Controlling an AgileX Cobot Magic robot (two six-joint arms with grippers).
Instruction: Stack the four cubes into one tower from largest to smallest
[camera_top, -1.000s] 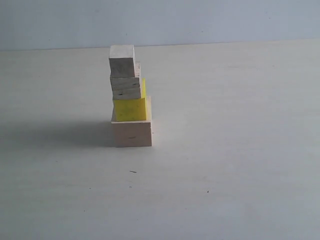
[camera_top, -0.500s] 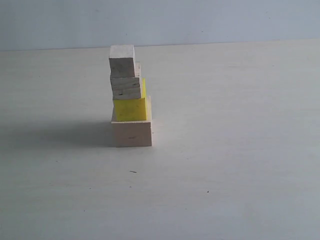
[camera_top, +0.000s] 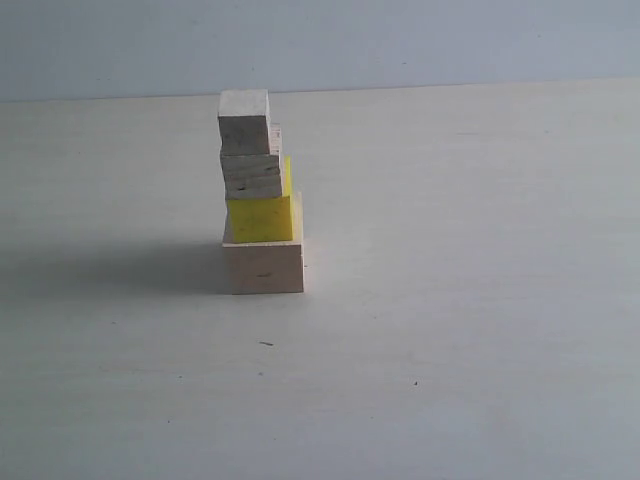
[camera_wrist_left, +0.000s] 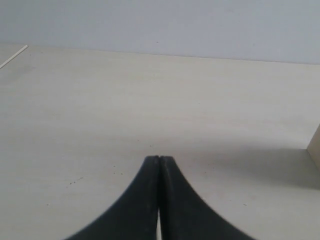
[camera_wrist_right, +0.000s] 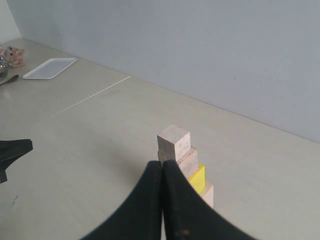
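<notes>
Evidently, the left gripper (camera_wrist_left: 159, 160) is seen with jaws pressed together, empty. The tower (camera_top: 258, 200) is found left of centre on the table (camera_top: 470, 300), its small top cube (camera_top: 245, 122) offset leftward; it could be toppled by any knock. The right gripper (camera_wrist_right: 162, 165) is likewise closed on nothing.

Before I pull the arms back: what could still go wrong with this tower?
1. The top small cube sits off-centre on the second small cube, toward its left in the exterior view, so a jolt could tip it.
2. The shut right hand faces the tower in its wrist view; a forward move might knock it.
</notes>
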